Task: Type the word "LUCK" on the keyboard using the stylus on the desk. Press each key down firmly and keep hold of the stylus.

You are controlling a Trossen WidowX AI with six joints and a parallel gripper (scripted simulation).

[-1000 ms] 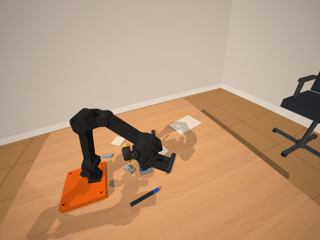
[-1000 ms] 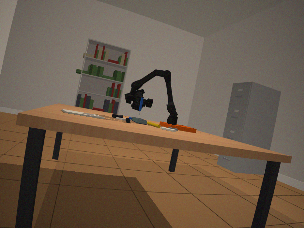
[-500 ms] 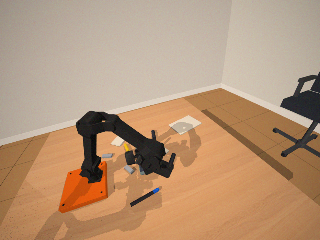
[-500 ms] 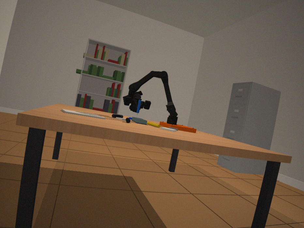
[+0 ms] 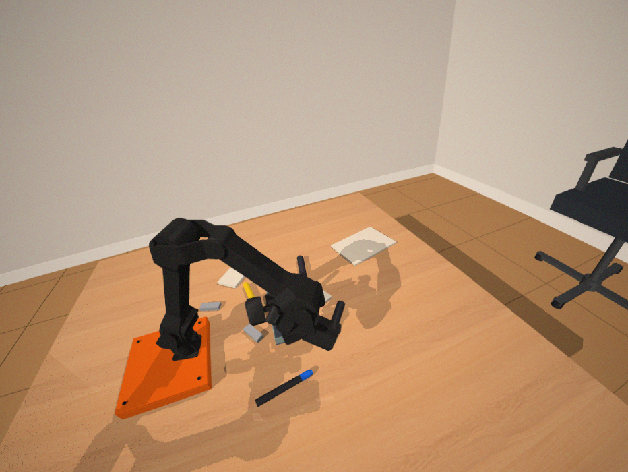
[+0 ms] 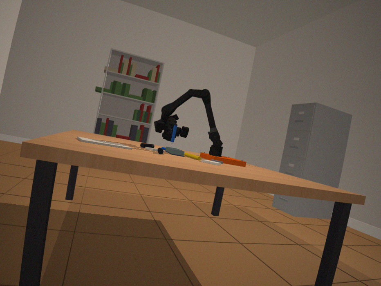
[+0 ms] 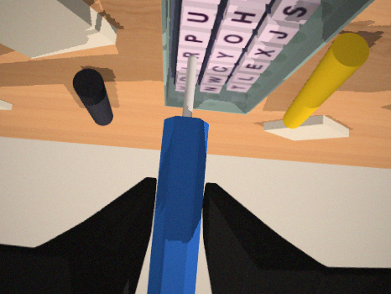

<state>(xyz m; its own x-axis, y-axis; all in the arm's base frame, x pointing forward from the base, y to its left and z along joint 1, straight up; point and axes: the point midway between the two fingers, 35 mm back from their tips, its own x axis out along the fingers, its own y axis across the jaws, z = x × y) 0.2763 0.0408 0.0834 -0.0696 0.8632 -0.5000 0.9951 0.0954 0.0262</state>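
Observation:
My gripper (image 7: 179,191) is shut on the blue stylus (image 7: 179,168) (image 6: 173,133), whose thin pale tip points down toward the keyboard (image 7: 216,106) (image 6: 174,150) (image 5: 277,336). In the wrist view the tip overlaps the R key (image 7: 185,54) in the left-hand column, with P and U beyond it. I cannot tell whether the tip touches a key. The middle column shows N, W, C, Y, O, H; the right one T, L, E, X, J, S. In the top view the arm hides most of the keyboard and the stylus. The K key is not in view.
A yellow cylinder (image 7: 320,81) (image 6: 192,156) (image 5: 248,290) lies beside the keyboard. A dark cylinder (image 7: 94,98) (image 5: 301,266) lies on its other side. A black pen with a blue end (image 5: 281,389), a pale slab (image 5: 365,234) and grey blocks (image 5: 209,306) (image 5: 253,333) lie around.

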